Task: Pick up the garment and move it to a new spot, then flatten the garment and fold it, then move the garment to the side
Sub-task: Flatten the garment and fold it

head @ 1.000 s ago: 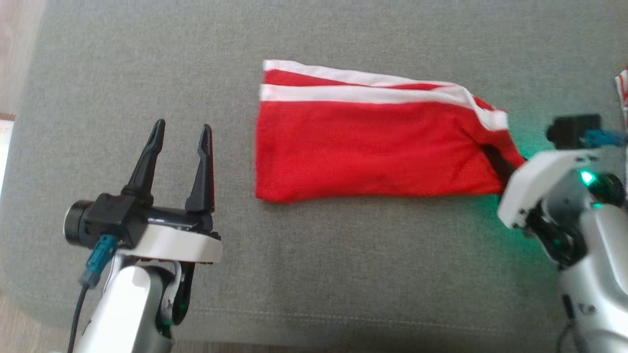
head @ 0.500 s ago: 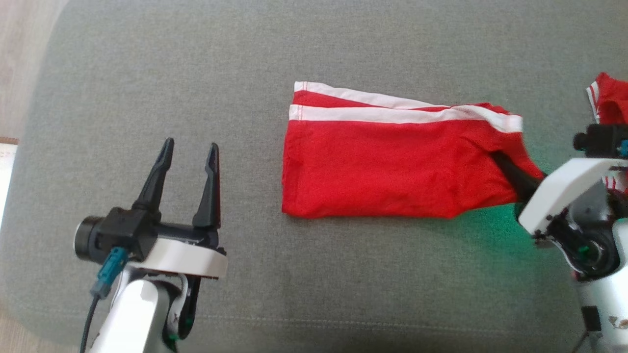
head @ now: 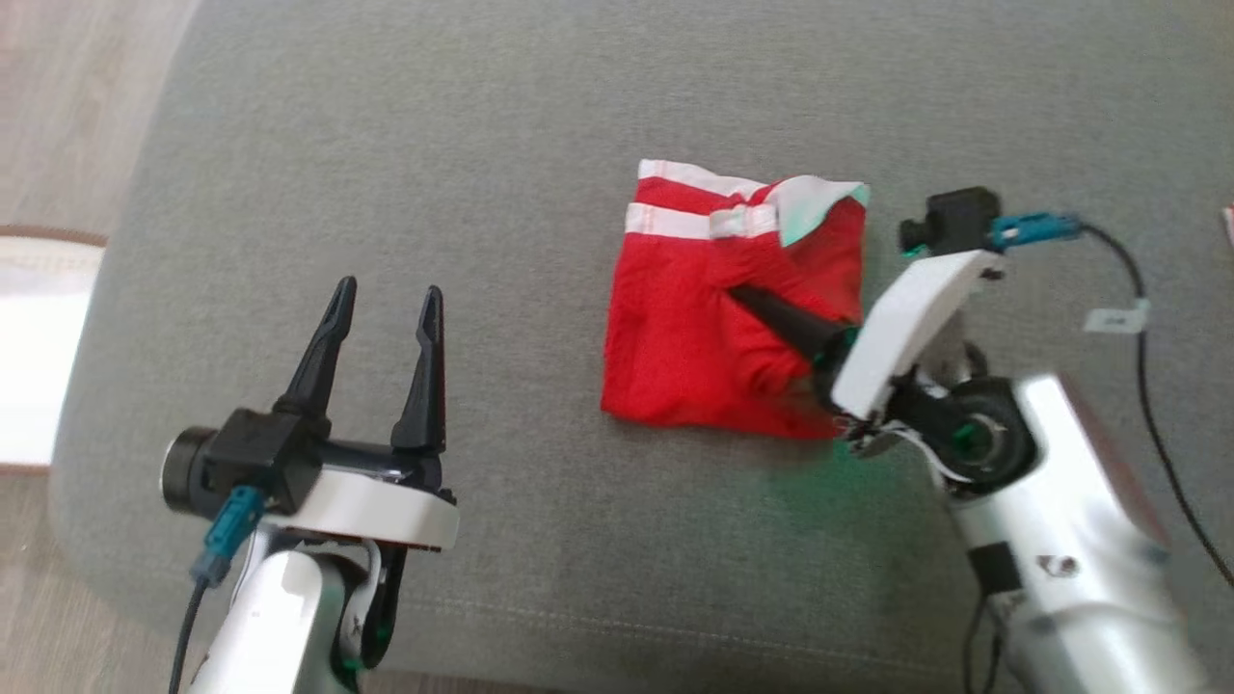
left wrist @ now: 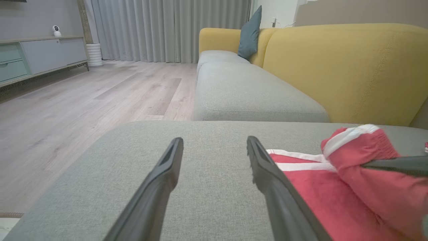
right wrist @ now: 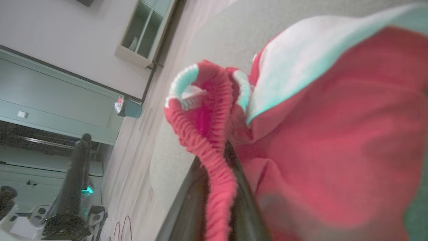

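Note:
The garment (head: 675, 337) is a pair of red shorts with white stripes, lying on the grey cushion (head: 578, 578) right of centre. Its right end is doubled over to the left, leaving a roughly square shape. My right gripper (head: 737, 292) reaches in from the right and is shut on the garment's elastic waistband, held just above the lower layer. In the right wrist view the waistband (right wrist: 214, 134) runs pinched between the gripper's (right wrist: 215, 160) dark fingers. My left gripper (head: 386, 289) stands open over bare cushion to the garment's left. The left wrist view has it (left wrist: 214, 144) beside the garment (left wrist: 314, 187).
The cushion's left edge meets wooden floor (head: 58, 96), where a pale rug or mat (head: 39, 357) lies. A yellow sofa back (left wrist: 334, 67) rises behind the cushion. A black cable (head: 1147, 318) trails over the cushion at the right.
My right gripper has carried the garment's right end up and over to the left, doubling the long shape in half. The head view has shifted. The left gripper stays open.

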